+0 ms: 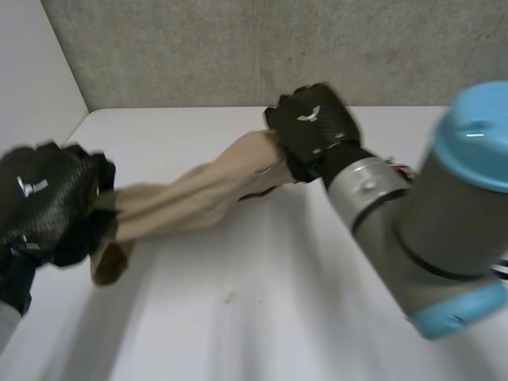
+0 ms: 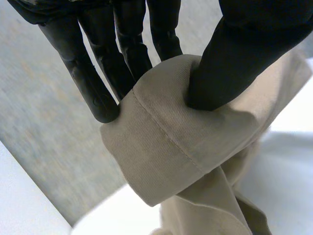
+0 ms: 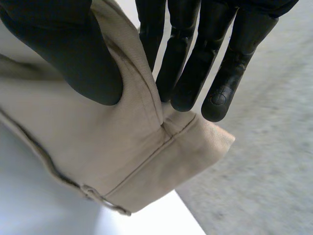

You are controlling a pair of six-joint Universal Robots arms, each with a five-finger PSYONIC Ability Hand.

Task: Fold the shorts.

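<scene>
Tan twill shorts [image 1: 198,194], stitched hems showing, stretched in a bunched rope above the white table [image 1: 262,317], left hand [image 1: 48,202] pinching one hemmed end thumb-to-fingers, right hand [image 1: 313,127] pinching the other likewise.

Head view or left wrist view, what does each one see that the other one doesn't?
Head view: the right hand on its right arm, gripping the other end of the shorts. Left wrist view: the stitched hem up close, pinched between thumb and fingers. Both: the left hand holding the tan shorts.
</scene>
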